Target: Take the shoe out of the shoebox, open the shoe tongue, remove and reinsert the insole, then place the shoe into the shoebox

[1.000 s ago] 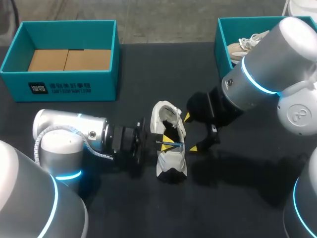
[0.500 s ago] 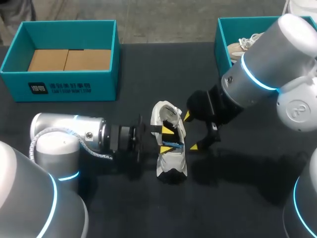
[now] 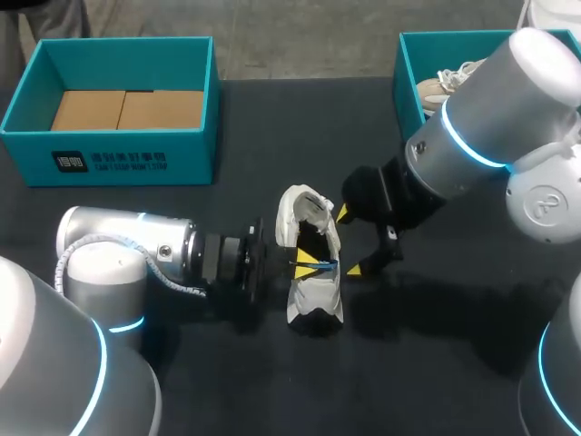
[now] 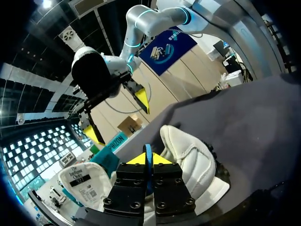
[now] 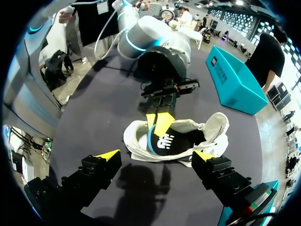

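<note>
A white shoe (image 3: pixel 314 304) stands on the black table between my two arms, its opening facing up. My left gripper (image 3: pixel 316 264) comes in from the left over the shoe's side, shut on the blue-edged dark insole (image 3: pixel 305 263) that stands in the opening. The right wrist view shows this grip: the left gripper (image 5: pixel 159 123) pinches the insole (image 5: pixel 165 143) inside the shoe (image 5: pixel 209 134). In the left wrist view the insole's blue edge (image 4: pixel 148 155) runs between the yellow tips of my left gripper (image 4: pixel 146 159). My right gripper (image 3: pixel 349 242) hangs open just right of the shoe, holding nothing.
A teal shoebox (image 3: pixel 118 159) with brown cardboard inside stands at the back left. A second teal box (image 3: pixel 407 77) at the back right holds a beige shoe (image 3: pixel 443 84), partly hidden by my right arm.
My left gripper opened, rose a little, then shut again on the insole. The right arm stayed where it was.
</note>
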